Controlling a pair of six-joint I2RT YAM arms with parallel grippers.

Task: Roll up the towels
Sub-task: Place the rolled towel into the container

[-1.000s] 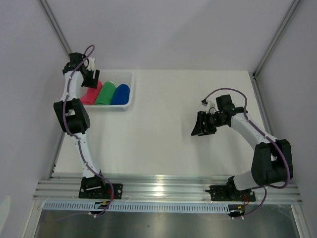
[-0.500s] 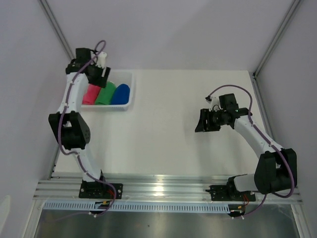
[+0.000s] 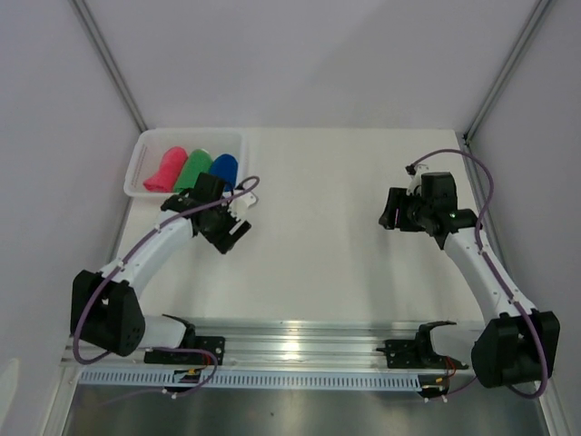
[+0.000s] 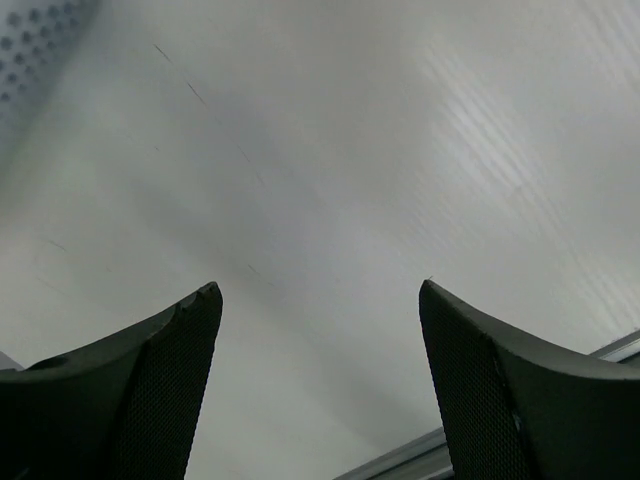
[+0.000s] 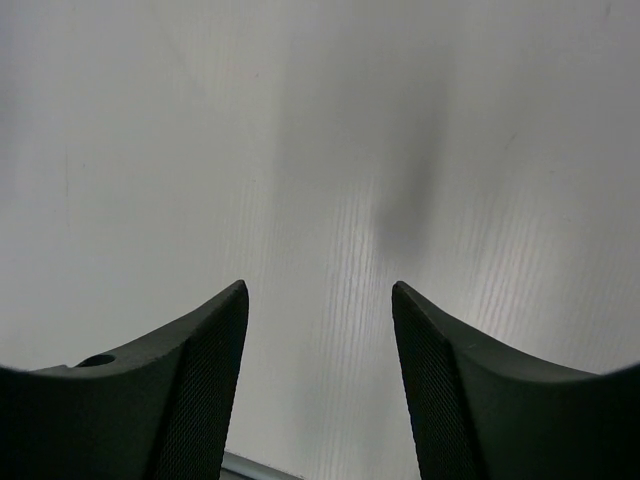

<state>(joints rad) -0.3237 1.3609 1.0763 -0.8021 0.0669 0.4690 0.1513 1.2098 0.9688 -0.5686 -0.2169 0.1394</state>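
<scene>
Three towels (image 3: 192, 169) lie in the basket (image 3: 136, 168), near the left pincer (image 3: 229, 223) at its 11 o'clock, and well apart from the right pincer (image 3: 392, 209) at its 9 o'clock. The left pincer gapes wide, the right is part open, both holding nothing.

Bright even light, wrist views motion-blurred, soft shadows.

A white mesh basket (image 3: 136, 166) sits in the far left corner of the pale counter (image 3: 318, 182). An aluminium rail (image 3: 309, 341) runs along the counter's near edge, and grey walls (image 3: 300, 54) stand around the counter.
</scene>
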